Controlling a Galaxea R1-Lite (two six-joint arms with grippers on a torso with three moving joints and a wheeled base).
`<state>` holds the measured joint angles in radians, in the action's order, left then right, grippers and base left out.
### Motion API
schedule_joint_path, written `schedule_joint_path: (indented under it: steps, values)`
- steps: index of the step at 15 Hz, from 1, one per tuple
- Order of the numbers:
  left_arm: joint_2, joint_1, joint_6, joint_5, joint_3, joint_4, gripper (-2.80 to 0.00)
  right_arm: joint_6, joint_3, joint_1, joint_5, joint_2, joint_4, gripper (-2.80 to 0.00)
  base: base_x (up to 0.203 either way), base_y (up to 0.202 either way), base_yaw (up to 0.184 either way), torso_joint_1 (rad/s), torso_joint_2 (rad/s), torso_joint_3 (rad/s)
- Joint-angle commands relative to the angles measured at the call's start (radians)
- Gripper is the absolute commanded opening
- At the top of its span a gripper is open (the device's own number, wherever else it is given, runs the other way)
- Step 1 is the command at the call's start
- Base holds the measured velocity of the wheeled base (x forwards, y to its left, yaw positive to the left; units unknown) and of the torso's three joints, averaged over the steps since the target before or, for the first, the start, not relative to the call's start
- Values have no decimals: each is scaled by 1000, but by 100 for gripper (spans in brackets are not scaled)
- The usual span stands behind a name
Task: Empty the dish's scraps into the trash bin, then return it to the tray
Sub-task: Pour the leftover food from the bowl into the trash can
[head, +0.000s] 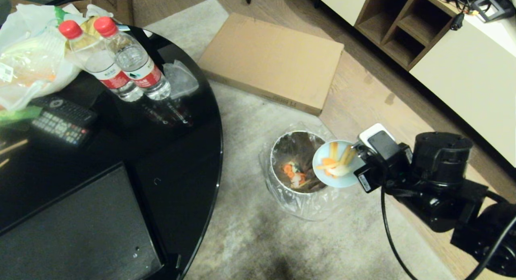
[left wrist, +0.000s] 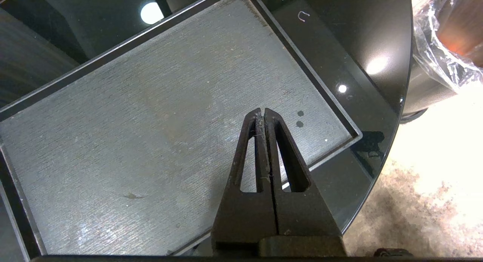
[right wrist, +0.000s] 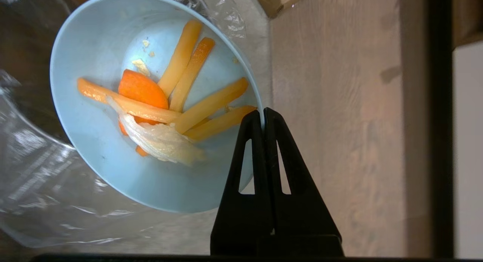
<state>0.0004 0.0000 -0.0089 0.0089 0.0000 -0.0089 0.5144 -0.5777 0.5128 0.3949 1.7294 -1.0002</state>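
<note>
The dish (head: pixel 336 164), tilted over the rim of the trash bin (head: pixel 296 167) with orange and pale scraps (right wrist: pixel 166 103) clinging inside, is pinched at its edge by the fully closed right pincer (right wrist: pixel 263 117). The bin, lined with a clear bag, is set on the rug beside the round black desk (head: pixel 177 151). The tray (left wrist: pixel 151 122) lies bare on that desk, and the left pincer (left wrist: pixel 261 115) is held shut above it, gripping nothing.
</note>
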Motion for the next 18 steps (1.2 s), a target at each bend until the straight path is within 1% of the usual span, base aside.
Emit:
schedule_joint_path:
  steps: [1, 3, 5, 7, 11, 12, 15, 17, 18]
  values:
    - [0, 0, 0, 0, 0, 0, -280, 87, -22, 8, 2, 27, -14, -280, 0, 0, 0, 0, 0, 0]
    - [0, 0, 0, 0, 0, 0, -280, 165, -54, 9, 2, 44, -20, -280, 0, 0, 0, 0, 0, 0]
    - [0, 0, 0, 0, 0, 0, -280, 221, -103, 9, 2, 62, -21, -280, 0, 0, 0, 0, 0, 0]
    - [0, 0, 0, 0, 0, 0, -280, 308, -139, 9, 1, 78, -52, -280, 0, 0, 0, 0, 0, 0]
    - [0, 0, 0, 0, 0, 0, -280, 500, -140, 11, -10, 118, -243, -280, 0, 0, 0, 0, 0, 0]
    - [0, 0, 0, 0, 0, 0, -280, 535, -135, 12, -12, 125, -283, -280, 0, 0, 0, 0, 0, 0]
    - [0, 0, 0, 0, 0, 0, -280, 599, -131, 40, -17, 156, -383, -280, 0, 0, 0, 0, 0, 0]
    - [0, 0, 0, 0, 0, 0, -280, 654, -123, 49, -88, 167, -433, -280, 0, 0, 0, 0, 0, 0]
    - [0, 0, 0, 0, 0, 0, -280, 670, -110, 56, -109, 168, -443, -280, 0, 0, 0, 0, 0, 0]
